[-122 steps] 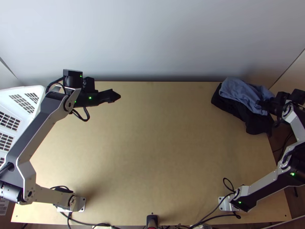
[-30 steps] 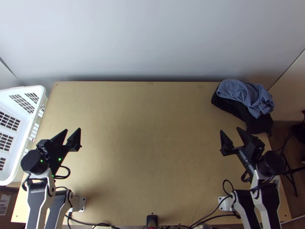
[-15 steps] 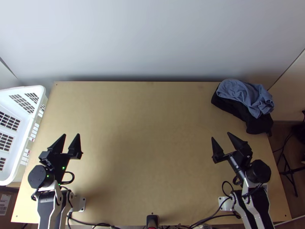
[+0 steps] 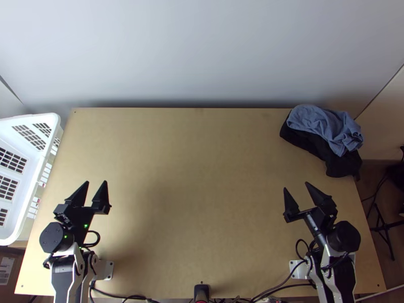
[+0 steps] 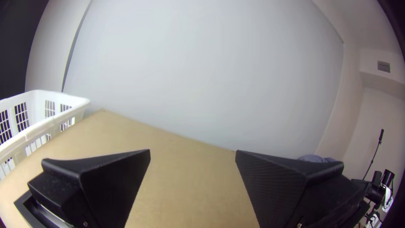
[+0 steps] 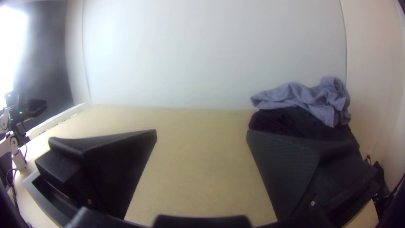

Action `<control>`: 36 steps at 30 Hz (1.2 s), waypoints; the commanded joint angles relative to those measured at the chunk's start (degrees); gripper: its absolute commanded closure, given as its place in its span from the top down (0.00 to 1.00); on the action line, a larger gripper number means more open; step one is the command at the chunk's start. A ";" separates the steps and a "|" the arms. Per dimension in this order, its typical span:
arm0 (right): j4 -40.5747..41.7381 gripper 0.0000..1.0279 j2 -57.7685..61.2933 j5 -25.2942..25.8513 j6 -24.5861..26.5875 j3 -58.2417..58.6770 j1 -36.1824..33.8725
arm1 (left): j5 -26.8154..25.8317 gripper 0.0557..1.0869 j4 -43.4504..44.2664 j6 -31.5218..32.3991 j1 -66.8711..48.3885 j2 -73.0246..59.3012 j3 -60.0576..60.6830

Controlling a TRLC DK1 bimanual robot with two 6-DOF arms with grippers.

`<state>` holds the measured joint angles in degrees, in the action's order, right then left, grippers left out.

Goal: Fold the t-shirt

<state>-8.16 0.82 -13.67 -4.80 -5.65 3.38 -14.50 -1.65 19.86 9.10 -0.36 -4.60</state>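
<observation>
A blue-grey cloth (image 4: 323, 123) lies bunched on a dark cloth (image 4: 339, 162) at the table's far right corner. The left gripper (image 4: 96, 183) stands open near the table's left edge, far from the cloths; in its own wrist view the left gripper (image 5: 193, 154) has nothing between its fingers. At the right, nearer than the cloths and apart from them, the right gripper (image 4: 296, 187) is open too. The right wrist view shows the right gripper (image 6: 201, 131) with its fingers wide apart, and beyond them the blue-grey cloth (image 6: 295, 96) heaped over the dark cloth (image 6: 295, 120).
A white slatted basket (image 4: 31, 174) stands along the table's left edge. Bare wood of the table (image 4: 192, 166) stretches between the two arms. A pale wall rises behind the far edge, and black cables run along the near edge.
Both arms have drawn back toward their bases. The right gripper was at the cloths earlier and is now away from them and open; the left one, earlier farther up the table, has opened as well.
</observation>
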 commanded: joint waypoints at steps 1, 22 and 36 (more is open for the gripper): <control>-2.65 0.96 -1.00 4.00 -0.56 0.20 -0.83 | 0.09 0.95 -8.19 -1.40 -0.23 0.18 0.29; -3.79 0.96 -1.00 8.05 -0.39 0.20 -0.92 | 6.33 0.95 -9.34 -1.93 1.36 0.45 0.21; -3.79 0.96 -1.00 8.05 -0.48 0.29 -0.92 | 6.33 0.95 -9.34 -1.93 1.36 0.45 0.21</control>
<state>-11.99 -0.19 -5.54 -5.13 -5.41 2.44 -8.27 -10.98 17.98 10.46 0.12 -4.40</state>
